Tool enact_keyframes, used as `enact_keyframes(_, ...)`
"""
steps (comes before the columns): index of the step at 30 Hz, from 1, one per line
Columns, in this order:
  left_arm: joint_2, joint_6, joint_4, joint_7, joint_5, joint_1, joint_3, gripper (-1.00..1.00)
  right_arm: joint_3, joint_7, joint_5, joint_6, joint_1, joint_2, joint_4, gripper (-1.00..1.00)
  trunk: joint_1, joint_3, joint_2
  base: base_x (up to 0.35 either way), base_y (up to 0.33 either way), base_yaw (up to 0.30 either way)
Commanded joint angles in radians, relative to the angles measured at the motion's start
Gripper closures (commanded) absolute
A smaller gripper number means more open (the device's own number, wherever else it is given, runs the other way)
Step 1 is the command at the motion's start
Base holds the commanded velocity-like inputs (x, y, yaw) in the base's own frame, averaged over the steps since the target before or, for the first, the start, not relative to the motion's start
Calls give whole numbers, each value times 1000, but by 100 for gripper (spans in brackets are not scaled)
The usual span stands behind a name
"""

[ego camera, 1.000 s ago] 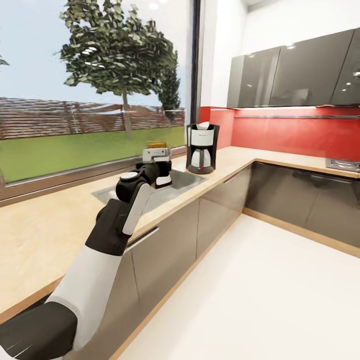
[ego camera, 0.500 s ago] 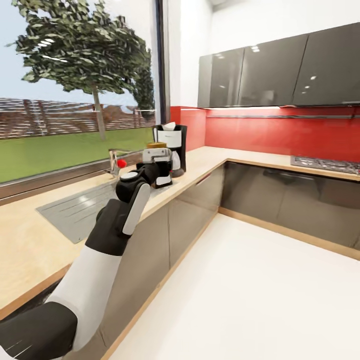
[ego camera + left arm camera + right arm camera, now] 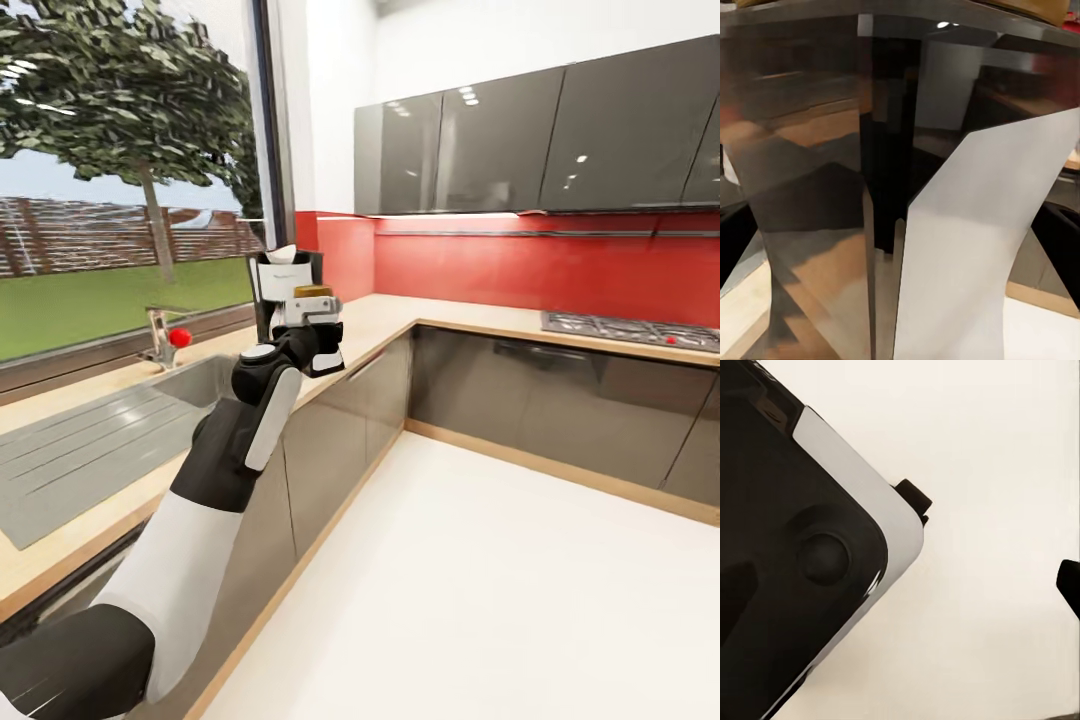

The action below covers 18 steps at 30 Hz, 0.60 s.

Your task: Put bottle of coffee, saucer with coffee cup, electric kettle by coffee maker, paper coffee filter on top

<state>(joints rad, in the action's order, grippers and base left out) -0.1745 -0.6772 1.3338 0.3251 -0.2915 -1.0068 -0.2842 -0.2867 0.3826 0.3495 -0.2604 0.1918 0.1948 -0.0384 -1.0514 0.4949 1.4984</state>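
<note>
Nearest the camera, the glossy black-and-white left arm reaches forward, and its left gripper is closed around the small dark bottle of coffee with a white label and yellow-gold cap, carried upright above the cabinet fronts. The left wrist view, close up, meets smooth dark glass and a matte white label. The right gripper hangs over pale floor in its wrist view; I cannot tell how far its jaws are apart. Beyond the bottle runs the long light wood-grain countertop with its ribbed steel sink. Behind the gripper stands the black-framed coffee maker with a white front panel. To place well, I would keep the bottle upright, lower it onto bare wood just beside the machine, and release only once it rests flat
</note>
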Motion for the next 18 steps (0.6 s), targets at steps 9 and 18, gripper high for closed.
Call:
enact_keyframes(9, 0, -4, 1, 9, -9, -1, -1, 100, -5, 0, 0, -7, 1, 0, -3, -100, 0, 1, 1, 261, -211, -5)
enact_keyframes(18, 0, -4, 1, 9, -9, -1, -1, 100, -5, 0, 0, -8, 1, 0, -3, -100, 0, 1, 1, 262, -211, 0)
